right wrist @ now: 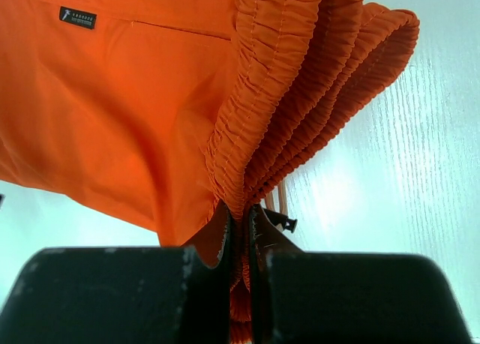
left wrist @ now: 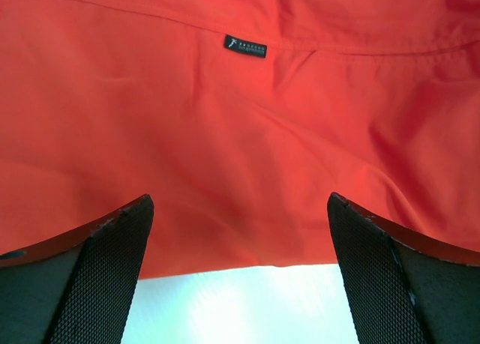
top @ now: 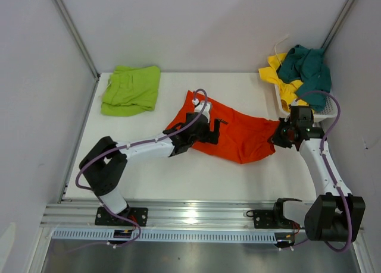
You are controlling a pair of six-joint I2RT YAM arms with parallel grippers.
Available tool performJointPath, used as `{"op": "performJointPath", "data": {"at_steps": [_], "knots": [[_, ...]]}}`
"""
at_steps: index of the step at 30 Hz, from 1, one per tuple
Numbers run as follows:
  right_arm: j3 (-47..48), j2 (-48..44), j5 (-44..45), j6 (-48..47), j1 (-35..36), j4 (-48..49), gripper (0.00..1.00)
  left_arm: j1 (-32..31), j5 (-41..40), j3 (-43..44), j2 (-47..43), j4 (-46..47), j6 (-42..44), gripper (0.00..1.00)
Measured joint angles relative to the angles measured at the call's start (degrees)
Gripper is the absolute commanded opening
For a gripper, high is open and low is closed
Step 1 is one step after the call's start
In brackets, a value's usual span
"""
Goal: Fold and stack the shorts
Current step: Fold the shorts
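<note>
Orange shorts (top: 244, 139) lie rumpled mid-frame on the bench (top: 178, 184); right tool (right wrist: 240, 213) clenches their bunched waistband (right wrist: 300, 97), left tool (left wrist: 240, 209) spread wide above.

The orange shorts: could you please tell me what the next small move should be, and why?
Probably lower the left hand and close it on the orange shorts' edge: its jaws stand open above that edge, gripping nothing, while the right hand is shut on the bunched waistband. Both ends held would allow the fold.
</note>
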Motion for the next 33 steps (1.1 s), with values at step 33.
{"op": "performJointPath", "data": {"at_steps": [33], "knots": [[7.6,3.9,-3.0,-2.5,1.4,-2.1,0.00,-6.2,-3.1,11.5,19.4,-9.9,3.6,0.80]]}}
